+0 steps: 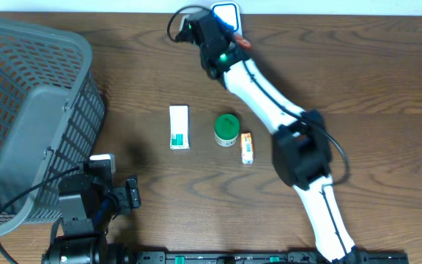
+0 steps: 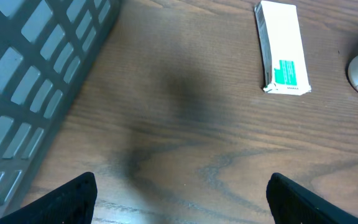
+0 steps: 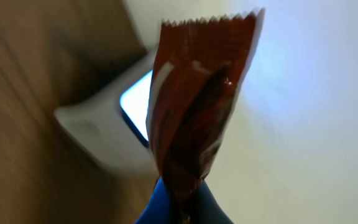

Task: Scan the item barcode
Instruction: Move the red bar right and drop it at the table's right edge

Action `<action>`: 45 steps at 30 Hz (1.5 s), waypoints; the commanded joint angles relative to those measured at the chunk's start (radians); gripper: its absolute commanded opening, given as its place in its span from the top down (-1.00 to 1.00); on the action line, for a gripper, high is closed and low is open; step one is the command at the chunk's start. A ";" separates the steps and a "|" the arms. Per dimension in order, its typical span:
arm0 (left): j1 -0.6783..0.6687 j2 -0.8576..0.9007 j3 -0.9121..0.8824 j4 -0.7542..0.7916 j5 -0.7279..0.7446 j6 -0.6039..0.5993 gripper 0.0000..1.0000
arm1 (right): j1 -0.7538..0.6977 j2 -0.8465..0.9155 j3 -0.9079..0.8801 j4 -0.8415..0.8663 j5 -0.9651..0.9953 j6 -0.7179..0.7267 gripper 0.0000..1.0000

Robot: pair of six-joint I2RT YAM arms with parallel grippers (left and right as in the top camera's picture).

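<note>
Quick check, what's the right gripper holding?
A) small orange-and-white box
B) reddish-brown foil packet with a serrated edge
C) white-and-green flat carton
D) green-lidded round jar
B: in the right wrist view the right gripper is shut on the reddish-brown foil packet in front of the white scanner. The white-and-green flat carton, green-lidded round jar and small orange-and-white box all lie on the table.
</note>
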 commanded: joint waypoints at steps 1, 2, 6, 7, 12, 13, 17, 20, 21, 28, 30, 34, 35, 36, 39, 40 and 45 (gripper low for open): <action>-0.002 -0.002 0.000 0.000 0.010 0.014 -0.75 | -0.024 -0.152 0.024 -0.158 0.211 0.137 0.98; -0.002 -0.002 0.000 0.000 0.010 0.014 -0.75 | -0.034 -0.167 0.024 -0.221 0.247 0.157 0.98; -0.002 -0.002 0.000 0.000 0.010 0.014 -0.75 | -0.102 -0.208 0.024 -0.472 0.363 0.393 0.98; -0.002 -0.002 0.000 0.000 0.010 0.014 -0.75 | -0.124 -0.211 0.024 -0.538 0.366 0.464 0.98; -0.002 -0.002 0.000 0.000 0.010 0.014 -0.75 | -0.303 -0.210 0.006 -0.867 0.364 0.867 0.98; -0.002 -0.002 0.000 0.000 0.010 0.014 -0.75 | -0.337 -0.210 0.002 -0.906 0.360 0.927 0.98; -0.002 -0.002 0.000 0.000 0.010 0.014 -0.75 | -0.491 -0.210 -0.018 -1.029 0.324 1.134 0.97; -0.002 -0.002 0.000 0.000 0.010 0.014 -0.75 | -0.614 -0.210 -0.035 -1.089 0.263 1.210 0.97; -0.002 -0.002 0.000 0.000 0.010 0.014 -0.75 | -0.650 -0.210 -0.040 -1.098 0.257 1.225 0.97; -0.002 -0.002 0.000 0.000 0.010 0.014 -0.75 | -0.863 -0.210 -0.143 -1.073 0.256 1.269 0.97; -0.002 -0.002 0.000 0.000 0.010 0.014 -0.75 | -0.915 -0.210 -0.185 -1.053 0.247 1.279 0.97; -0.002 -0.002 0.000 0.000 0.010 0.014 -0.75 | -1.031 -0.210 -0.298 -0.973 0.233 1.278 0.97; -0.002 -0.002 0.000 0.000 0.010 0.014 -0.75 | -1.054 -0.210 -0.322 -0.948 0.228 1.278 0.98; -0.002 -0.002 0.000 0.000 0.010 0.014 -0.75 | -1.076 -0.210 -0.345 -0.921 0.219 1.278 0.97; -0.002 -0.002 0.000 0.000 0.010 0.014 -0.75 | -1.139 -0.210 -0.398 -0.850 0.143 1.278 0.97; -0.002 -0.002 0.000 0.000 0.010 0.014 -0.75 | -1.160 -0.210 -0.406 -0.836 0.107 1.278 0.97; -0.002 -0.002 0.000 0.000 0.010 0.014 -0.75 | -1.191 -0.218 -0.372 -0.823 -0.122 1.125 -0.20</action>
